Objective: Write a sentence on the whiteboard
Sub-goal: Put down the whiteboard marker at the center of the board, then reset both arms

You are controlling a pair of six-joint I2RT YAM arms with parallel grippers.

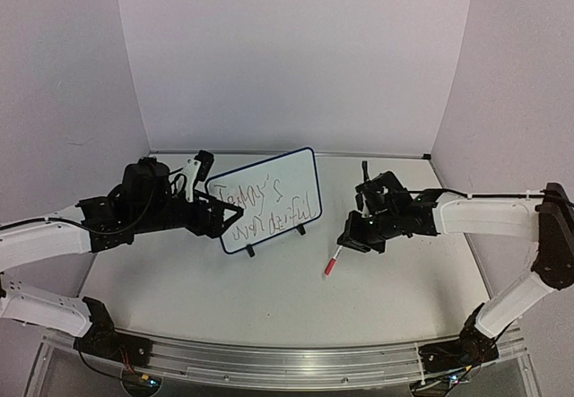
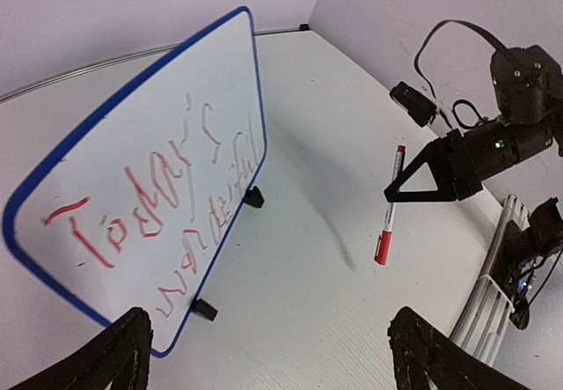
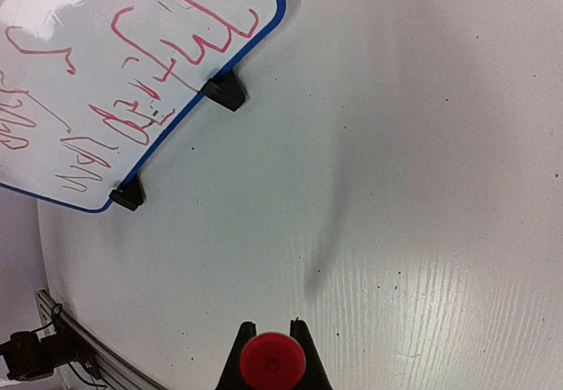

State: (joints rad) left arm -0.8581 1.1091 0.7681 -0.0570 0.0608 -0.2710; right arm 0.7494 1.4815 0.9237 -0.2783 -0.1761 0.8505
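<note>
The whiteboard stands upright on two black feet at mid-table, tilted slightly. The sentence runs across it in two rows of reddish scrawl. My left gripper is open at the board's left edge; in the left wrist view the whiteboard with the sentence has its lower corner just inside the left fingertip of the gripper, nothing held. My right gripper is shut on a red-capped marker, hanging tip-down right of the board. The marker's red end hangs below the jaws of my right gripper.
White walls enclose the table on the left, back and right. An aluminium rail runs along the near edge by the arm bases. The board's black feet stick out in front of it. The marker casts a shadow on the tabletop.
</note>
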